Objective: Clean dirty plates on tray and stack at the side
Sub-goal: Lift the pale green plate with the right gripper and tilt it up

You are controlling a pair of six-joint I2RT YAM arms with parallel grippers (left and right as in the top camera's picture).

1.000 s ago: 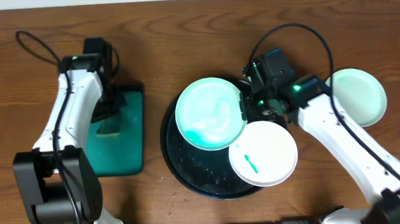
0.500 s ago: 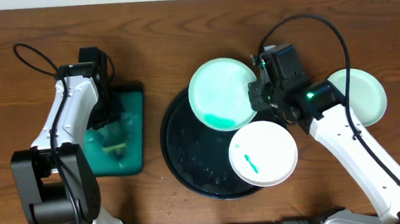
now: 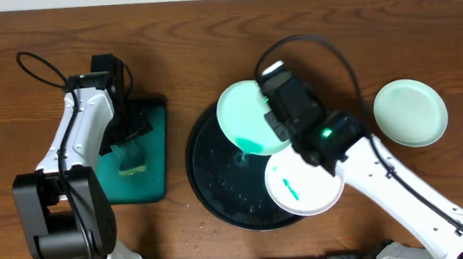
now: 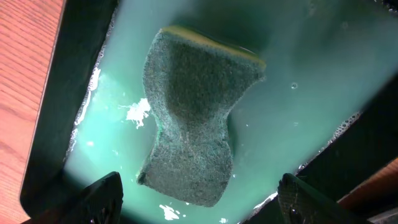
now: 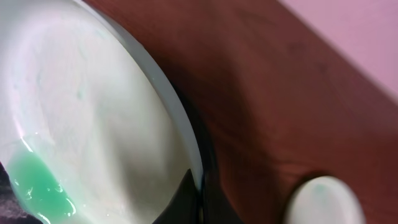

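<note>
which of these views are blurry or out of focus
Right wrist: near plate fairly sharp, far plate and background fuzzy. Left wrist: sponge crisp, tool fingers at the bottom corners blurred. Overhead: sharp, evenly lit.

Teal-pooled mint plate (image 3: 245, 116), black tray (image 3: 218, 189)

Overhead straight down; wrist views close-up.

We see a first plate (image 3: 243, 116) over the tray (image 3: 211, 188), far side; a second plate (image 3: 305, 185) on it, near right; a third plate (image 3: 411, 113) off it, right
</note>
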